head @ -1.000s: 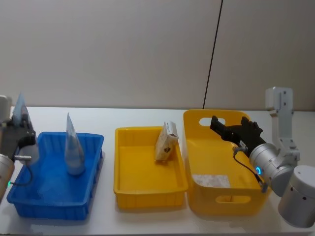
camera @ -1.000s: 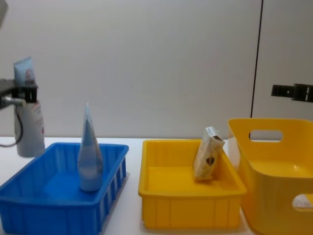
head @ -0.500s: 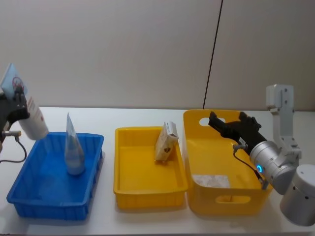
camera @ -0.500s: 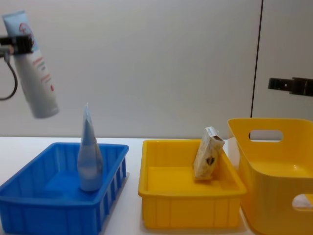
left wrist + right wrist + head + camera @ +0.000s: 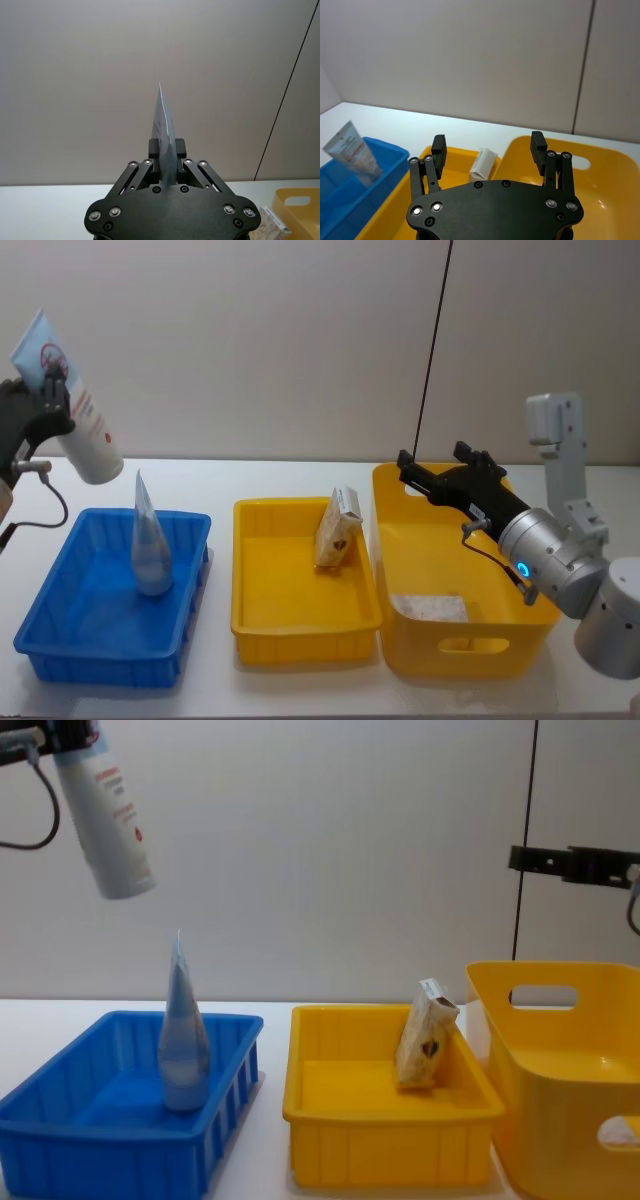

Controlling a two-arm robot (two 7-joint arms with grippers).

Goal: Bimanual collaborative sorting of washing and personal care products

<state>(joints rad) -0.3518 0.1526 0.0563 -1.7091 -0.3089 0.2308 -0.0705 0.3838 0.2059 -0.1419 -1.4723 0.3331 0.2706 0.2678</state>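
Note:
My left gripper (image 5: pixel 40 405) hangs high above the far left end of the blue bin (image 5: pixel 60 660), shut on the crimped end of a white tube with red print (image 5: pixel 88 440). That tube (image 5: pixel 108 815) slants with its cap down and stays clear of the bin. In the left wrist view the fingers (image 5: pixel 154 149) clamp the tube's flat end (image 5: pixel 164 120). A second pale blue tube (image 5: pixel 148 540) stands upright inside the blue bin. A small carton (image 5: pixel 340 527) leans in the shallow yellow tray (image 5: pixel 300 635). My right gripper (image 5: pixel 432 472) is open and holds nothing, above the deep yellow bin's far left corner (image 5: pixel 400 485).
The three containers sit side by side on the white table, with the blue bin (image 5: pixel 40 1150) at the left, the yellow tray (image 5: pixel 390 1150) in the middle and the deep yellow bin (image 5: pixel 560 1120) at the right. A pale flat item (image 5: pixel 430 607) lies on the deep bin's floor. A wall stands close behind.
My left gripper has lifted the white tube from beside the blue bin to well above it and tilted it. My right gripper has risen and reached leftward, staying open.

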